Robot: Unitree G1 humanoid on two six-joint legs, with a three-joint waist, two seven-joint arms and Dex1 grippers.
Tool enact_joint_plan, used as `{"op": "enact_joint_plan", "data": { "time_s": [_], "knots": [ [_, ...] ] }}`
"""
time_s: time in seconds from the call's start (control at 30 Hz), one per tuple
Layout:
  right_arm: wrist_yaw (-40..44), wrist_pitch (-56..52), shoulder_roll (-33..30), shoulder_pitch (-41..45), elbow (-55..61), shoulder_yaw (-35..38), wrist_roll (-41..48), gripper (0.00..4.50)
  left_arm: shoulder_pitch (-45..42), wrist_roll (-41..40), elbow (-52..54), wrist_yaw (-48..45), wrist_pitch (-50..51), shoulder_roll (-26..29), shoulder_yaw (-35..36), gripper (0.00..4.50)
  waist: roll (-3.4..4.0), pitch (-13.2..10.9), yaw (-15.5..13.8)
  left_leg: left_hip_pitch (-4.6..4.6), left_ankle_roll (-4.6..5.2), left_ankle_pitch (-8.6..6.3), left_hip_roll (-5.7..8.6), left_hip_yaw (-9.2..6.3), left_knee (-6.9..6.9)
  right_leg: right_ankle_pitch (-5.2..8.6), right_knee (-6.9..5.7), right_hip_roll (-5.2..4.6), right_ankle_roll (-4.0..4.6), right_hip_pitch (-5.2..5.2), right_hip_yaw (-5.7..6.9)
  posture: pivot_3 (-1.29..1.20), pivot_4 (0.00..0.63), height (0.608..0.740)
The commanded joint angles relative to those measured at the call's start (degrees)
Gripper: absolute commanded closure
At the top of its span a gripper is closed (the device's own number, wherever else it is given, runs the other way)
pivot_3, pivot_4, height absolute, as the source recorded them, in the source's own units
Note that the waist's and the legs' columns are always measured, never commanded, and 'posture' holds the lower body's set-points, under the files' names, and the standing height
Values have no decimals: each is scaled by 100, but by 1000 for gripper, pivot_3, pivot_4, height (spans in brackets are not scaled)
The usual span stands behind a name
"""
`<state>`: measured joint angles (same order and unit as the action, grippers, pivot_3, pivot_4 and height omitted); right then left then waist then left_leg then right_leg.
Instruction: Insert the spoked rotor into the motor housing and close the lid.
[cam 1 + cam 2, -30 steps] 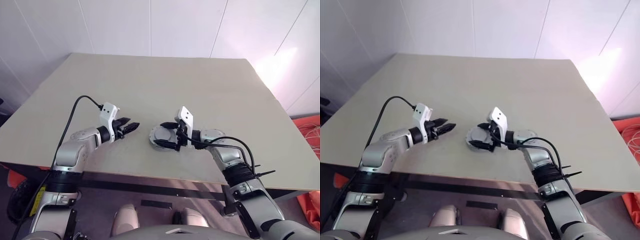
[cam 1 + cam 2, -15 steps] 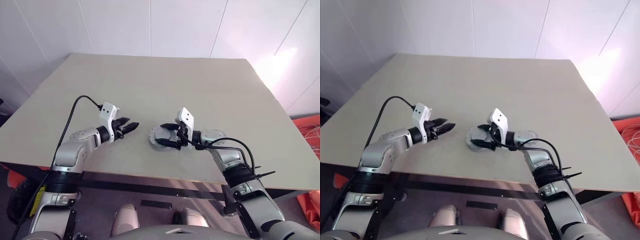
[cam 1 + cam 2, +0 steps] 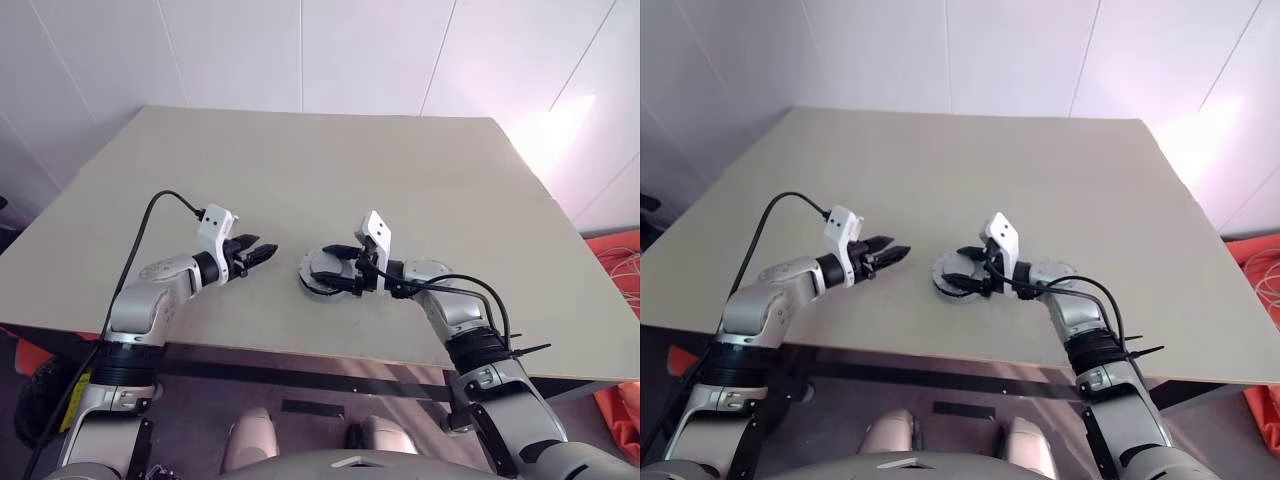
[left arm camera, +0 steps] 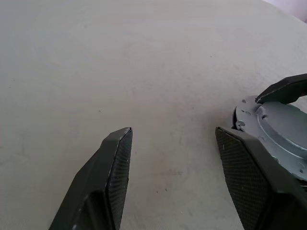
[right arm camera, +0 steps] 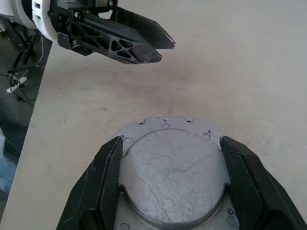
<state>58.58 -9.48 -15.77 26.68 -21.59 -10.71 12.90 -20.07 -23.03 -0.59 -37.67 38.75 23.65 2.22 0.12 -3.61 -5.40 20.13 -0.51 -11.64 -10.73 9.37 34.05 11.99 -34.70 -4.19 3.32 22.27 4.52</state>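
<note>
Right claw has narrowed around the round matte grey metal lid since a second ago, when its fingers stood wider on either side of the disc; the arm itself sits in much the same spot. Now the two black fingers bracket the lid's raised centre, one on each side, close against its edge, pinching it or very nearly so; actual contact cannot be told for sure. Lid sits on top of the motor housing on the pale beige bench, near the front edge, roughly mid-width. Its top is scratched, with a stepped flange carrying small holes around the rim. Spoked rotor can't be made out under the lid.

Left claw unchanged: spread, holding nothing, hovering just left of the lid with a gap of bare bench between. Its fingers point toward the lid and the right claw. In the left wrist view the lid's rim sits just past one fingertip, not touching it.

Black cable loops from the left wrist camera back along the arm.
</note>
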Motion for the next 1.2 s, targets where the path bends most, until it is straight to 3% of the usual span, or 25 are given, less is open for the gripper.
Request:
{"op": "enact_joint_plan", "data": {
  "time_s": [0.03,0.47,1.2],
  "knots": [
    [-6,68,-43,146,271,163,100,1389,-84,-48,150,11,-88,40,108,1543,0,0,0,0,0,0,0,0,0,0,0,0,0,0,0,0,0,740],
    [-147,792,-30,47,-168,-184,-544,1389,-54,-52,186,4,-73,68,104,1543,0,0,3,-2,0,0,0,0,0,1,0,0,-1,0,0,0,0,740],
    [-12,734,-250,30,-690,-404,-803,1389,-16,-123,328,90,25,37,119,1543,0,0,8,-18,-1,1,1,-1,0,2,2,0,-3,-16,-1,0,0,740]
  ]
}}
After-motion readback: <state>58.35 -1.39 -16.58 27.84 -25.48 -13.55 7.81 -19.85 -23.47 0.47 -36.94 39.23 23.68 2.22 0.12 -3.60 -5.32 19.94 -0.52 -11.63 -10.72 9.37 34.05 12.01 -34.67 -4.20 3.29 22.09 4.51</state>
